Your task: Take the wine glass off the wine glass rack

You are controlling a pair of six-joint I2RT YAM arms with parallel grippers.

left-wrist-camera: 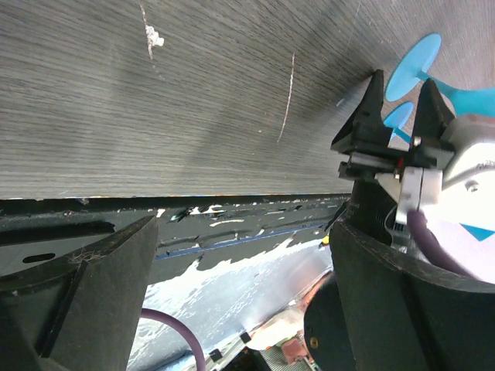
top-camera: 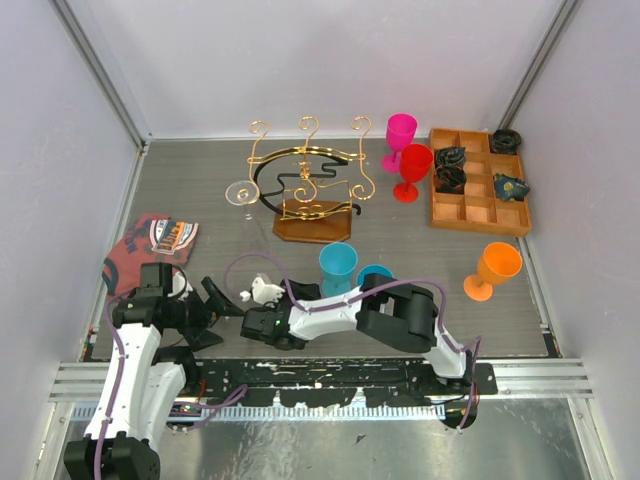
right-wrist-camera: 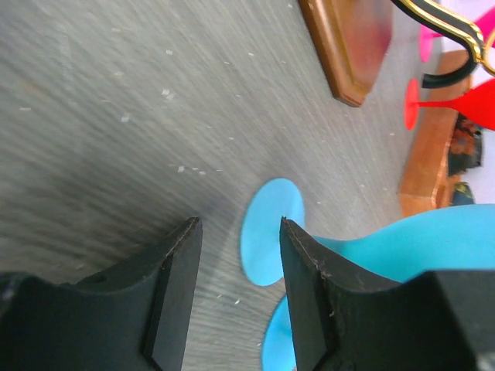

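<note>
— Closest to us is the left arm point(top-camera: 130, 370), down at the near edge. What is its claw doing?
— The left gripper point(left-wrist-camera: 244, 224) is spread as wide as it goes, low over the grey table point(top-camera: 200, 180), with nothing between its fingers. Just behind it lies a red and navy printed cloth point(top-camera: 150, 243).
— And the wine glass point(top-camera: 240, 193)?
— It's the clear one at the left end of the wine glass rack point(top-camera: 318, 212), up against the gold wire, towards the back. Both arms are well apart from it.
— The right arm point(top-camera: 320, 315)?
— It reaches across to the left, so the right gripper point(right-wrist-camera: 238, 224) sits just beside the left one. Its fingers stand partly apart and hold nothing; the round foot of a teal glass shows in the gap. A teal glass point(top-camera: 338, 265) stands just ahead of it, with a second teal glass point(top-camera: 375, 272) close by.
— Further right?
— A pink glass point(top-camera: 401, 130) and a red glass point(top-camera: 413, 165) stand close together, the red one nearer us. Then comes an orange compartment tray point(top-camera: 480, 210) with dark bundles point(top-camera: 450, 158) in some cells. An orange glass point(top-camera: 495, 268) stands alone near the front right.
</note>
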